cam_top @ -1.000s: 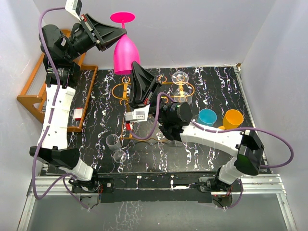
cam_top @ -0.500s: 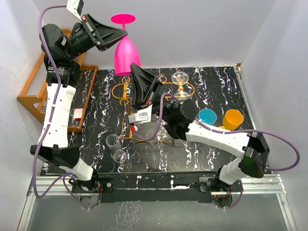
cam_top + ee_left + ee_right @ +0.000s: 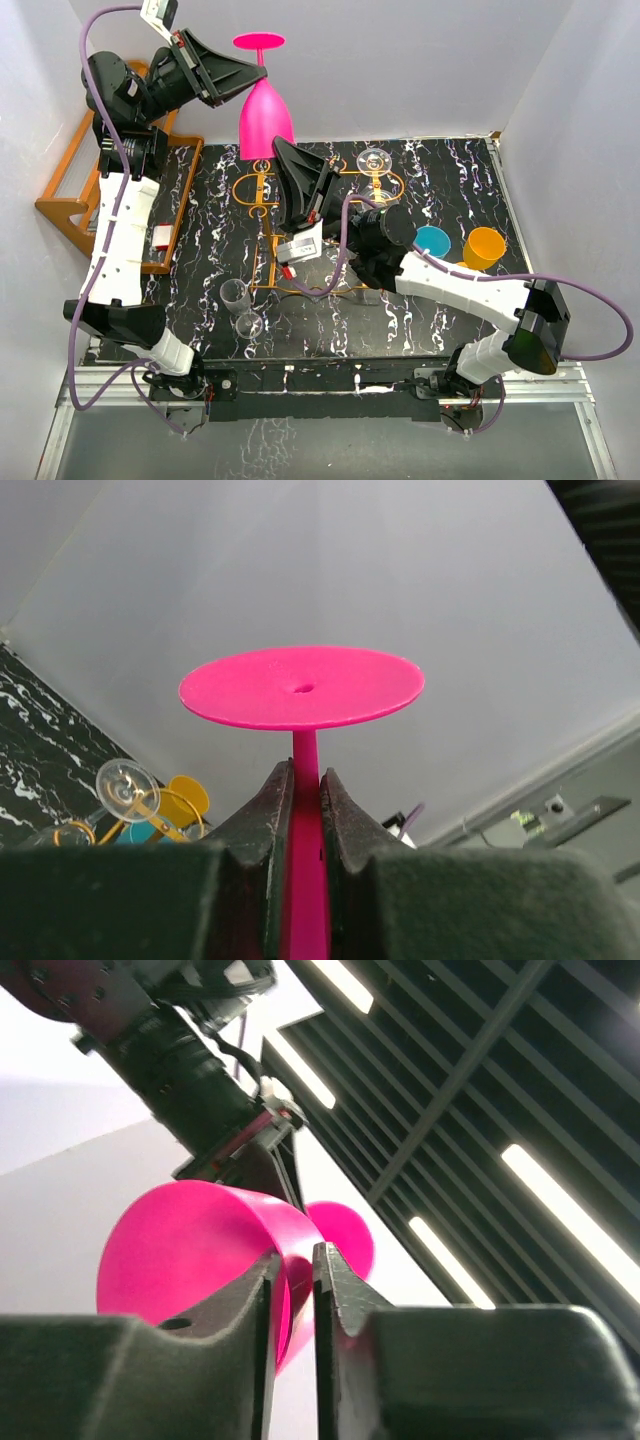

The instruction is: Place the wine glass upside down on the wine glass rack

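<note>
Left pincer [image 3: 306,772] pinching inverted wine glass [image 3: 300,687] stem, right pincer [image 3: 297,1260] pinching its rim

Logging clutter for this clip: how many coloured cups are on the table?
2. A teal cup and an orange cup stand side by side on the right of the table, just beyond the right arm, which could hide another.

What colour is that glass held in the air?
The glass is hot pink; clearest in top external view.
</note>
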Available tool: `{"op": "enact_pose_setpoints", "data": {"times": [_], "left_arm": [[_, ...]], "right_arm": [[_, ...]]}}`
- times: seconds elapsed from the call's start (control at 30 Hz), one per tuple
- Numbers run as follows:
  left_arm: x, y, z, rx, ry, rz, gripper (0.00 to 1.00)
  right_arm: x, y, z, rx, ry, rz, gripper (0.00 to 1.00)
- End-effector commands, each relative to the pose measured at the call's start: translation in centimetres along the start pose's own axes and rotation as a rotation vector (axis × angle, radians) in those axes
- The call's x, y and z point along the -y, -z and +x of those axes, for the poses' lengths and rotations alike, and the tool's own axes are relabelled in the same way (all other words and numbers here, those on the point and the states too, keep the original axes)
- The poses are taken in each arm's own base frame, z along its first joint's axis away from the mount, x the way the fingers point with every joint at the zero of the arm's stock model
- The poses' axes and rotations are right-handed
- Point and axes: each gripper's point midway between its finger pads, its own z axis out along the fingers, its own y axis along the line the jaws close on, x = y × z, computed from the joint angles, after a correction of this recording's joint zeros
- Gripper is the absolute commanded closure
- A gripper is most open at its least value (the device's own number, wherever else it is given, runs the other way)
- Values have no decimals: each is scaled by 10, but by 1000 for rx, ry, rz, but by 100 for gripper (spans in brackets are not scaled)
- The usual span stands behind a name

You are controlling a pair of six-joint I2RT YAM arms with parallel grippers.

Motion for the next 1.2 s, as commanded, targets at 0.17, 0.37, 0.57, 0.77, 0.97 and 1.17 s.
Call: {"op": "enact_pose_setpoints", "data": {"times": [0.17, 0.37, 0.57, 0.77, 0.97, 1.17], "left_arm": [[50, 10, 37, -167, -286, 104, 100], [60, 10, 21, -88, -458, 81, 100], [59, 16, -4, 29, -736, -35, 100], [36, 31, -19, 69, -928, -213, 100], [7, 62, -22, 96, -1069, -424, 100], [35, 85, 24, 7, -1027, -357, 100]], "right_arm": [[-24, 5, 1, 7, -76, -99, 54], [-18, 9, 0, 2, -84, -92, 23], [-12, 18, -1, -4, -97, -90, 2], [-2, 32, -6, -10, -159, -97, 2], [13, 46, -8, -67, -376, -152, 2], [59, 53, 53, -570, -901, 58, 2]]}}
